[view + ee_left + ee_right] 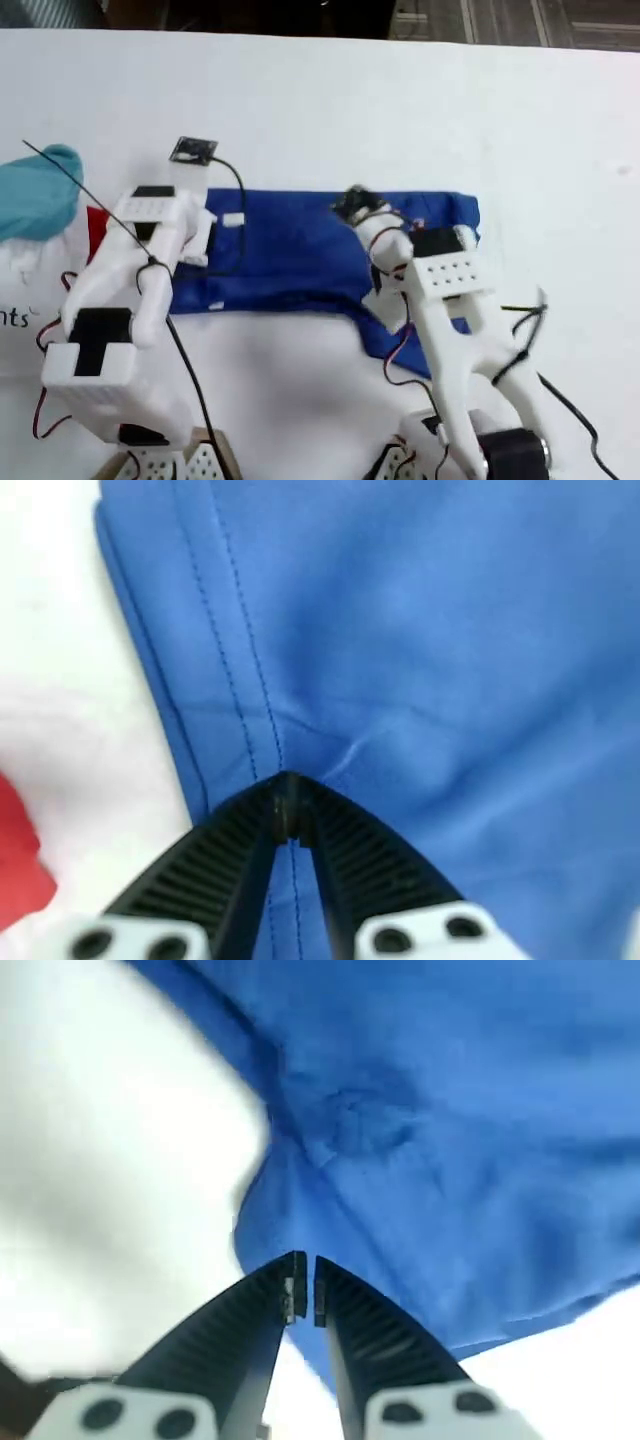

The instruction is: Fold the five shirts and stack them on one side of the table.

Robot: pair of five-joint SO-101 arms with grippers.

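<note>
A blue shirt [290,255] lies as a long strip across the middle of the table, with one flap [385,340] hanging toward the front under the right arm. At the strip's left end, my left gripper [288,818] is shut on the blue shirt [420,660] at a stitched seam, and the cloth puckers at the tips. That gripper [222,226] sits at the strip's left end in the high view too. My right gripper [302,1295] is slightly open over an edge of the blue shirt [450,1160], beside bare white table. The right arm [440,275] stands over the strip's right part.
A teal shirt [40,190] is bunched at the left edge, with a red shirt [97,228] beside it behind the left arm; the red cloth [18,865] also appears near the left gripper. The black module on a cable [193,150] is the left arm's wrist camera.
</note>
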